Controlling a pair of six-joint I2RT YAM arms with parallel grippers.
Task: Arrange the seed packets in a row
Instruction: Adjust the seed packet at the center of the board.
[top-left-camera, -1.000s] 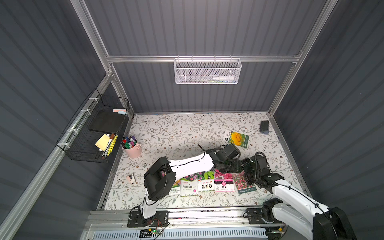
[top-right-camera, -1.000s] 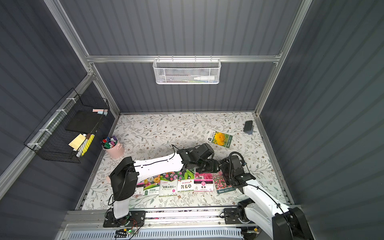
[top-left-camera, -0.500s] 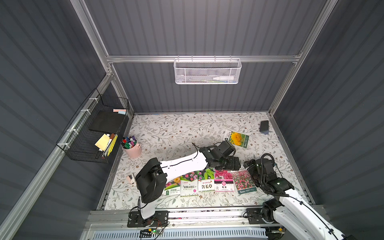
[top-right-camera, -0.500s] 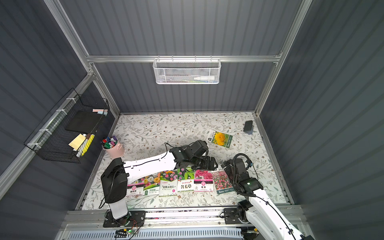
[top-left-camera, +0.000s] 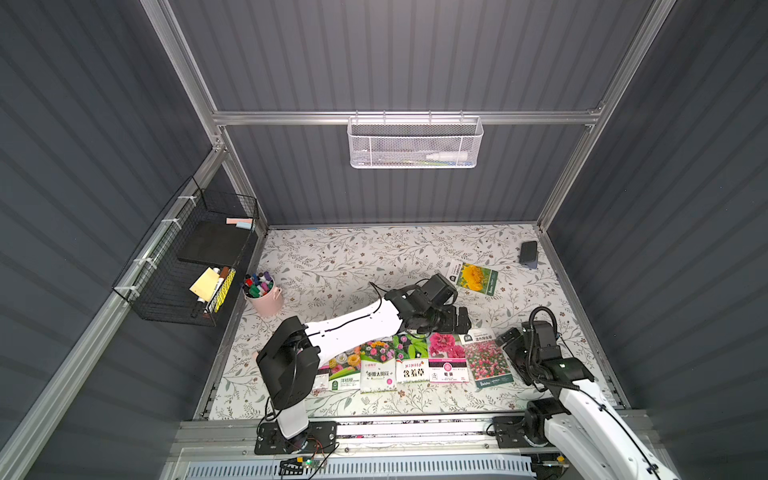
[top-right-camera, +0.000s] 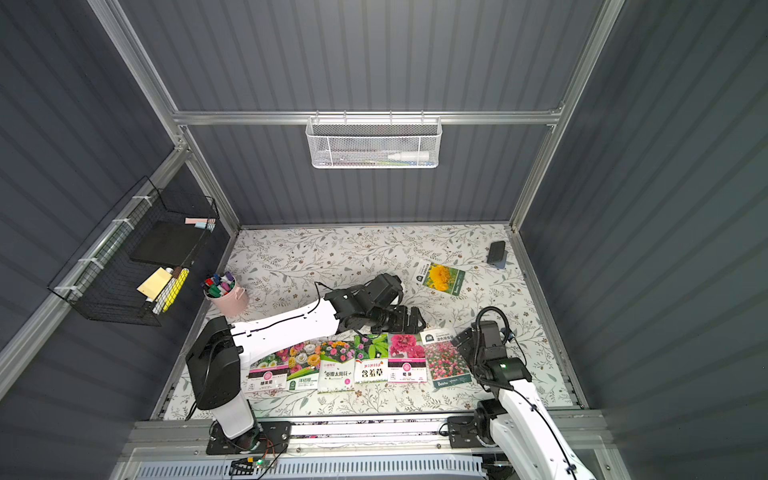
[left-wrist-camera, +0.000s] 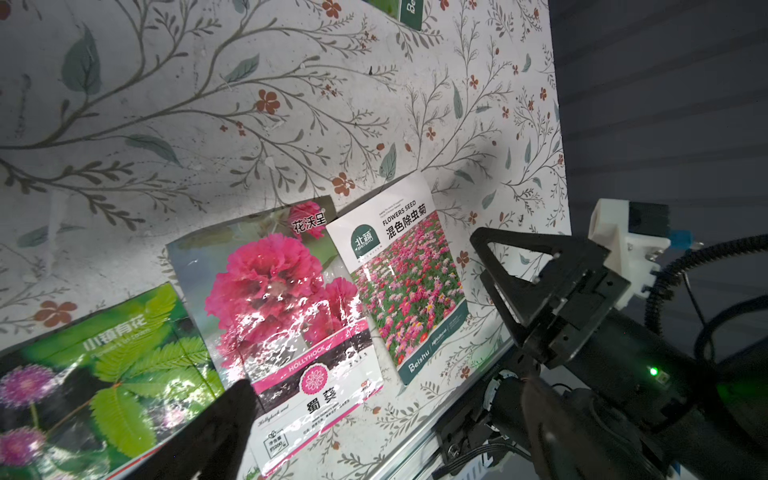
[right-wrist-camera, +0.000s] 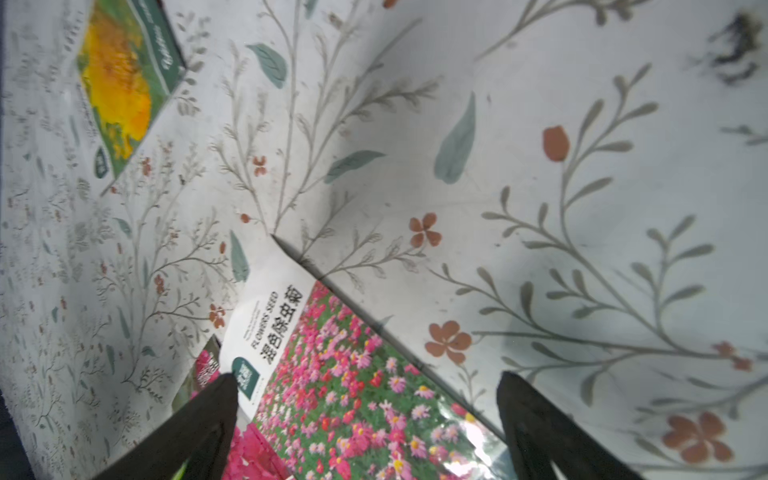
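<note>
Six seed packets (top-right-camera: 371, 357) form a row; the yellow-flower packet (top-right-camera: 441, 278) lies well beyond it, unplaced; left gripper (top-left-camera: 457, 320) and right gripper (right-wrist-camera: 365, 377) jaws spread, empty.

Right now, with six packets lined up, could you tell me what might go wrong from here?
1. The right gripper hangs open right over the pink-field packet, which sits askew; a low sideways move could drag it across the hollyhock packet.
2. The left gripper is close by, so the arms might clash going for the yellow-flower packet, lying apart farther back.
</note>
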